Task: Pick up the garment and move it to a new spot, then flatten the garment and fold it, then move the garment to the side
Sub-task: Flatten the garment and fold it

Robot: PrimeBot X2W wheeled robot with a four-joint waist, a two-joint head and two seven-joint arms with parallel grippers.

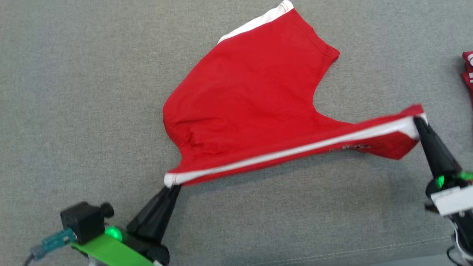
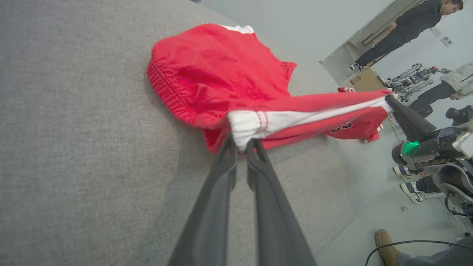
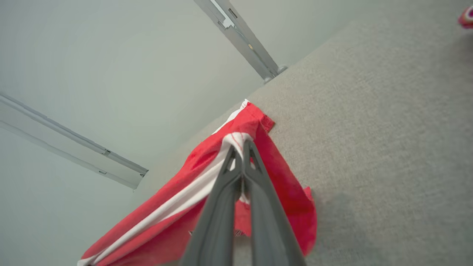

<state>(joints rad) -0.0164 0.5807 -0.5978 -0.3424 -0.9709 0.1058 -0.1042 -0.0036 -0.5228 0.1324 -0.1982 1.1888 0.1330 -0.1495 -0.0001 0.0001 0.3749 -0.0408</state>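
Note:
The garment (image 1: 251, 99) is a pair of red shorts with a white side stripe, lying on the grey fabric surface (image 1: 74, 92). Its near edge is lifted and stretched taut between both grippers. My left gripper (image 1: 173, 186) is shut on the white waistband corner at the lower left, seen close in the left wrist view (image 2: 242, 146). My right gripper (image 1: 418, 119) is shut on the hem of the near leg at the right, and its wrist view shows the white stripe pinched at the tips (image 3: 240, 147). The far leg (image 1: 295, 33) rests flat.
More red cloth (image 1: 468, 70) lies at the right edge of the surface. Seen from the left wrist, people (image 2: 406, 26) stand beyond the surface edge, with shoes (image 2: 386, 245) and a cable on the floor. A metal rail (image 3: 240, 37) runs behind the surface.

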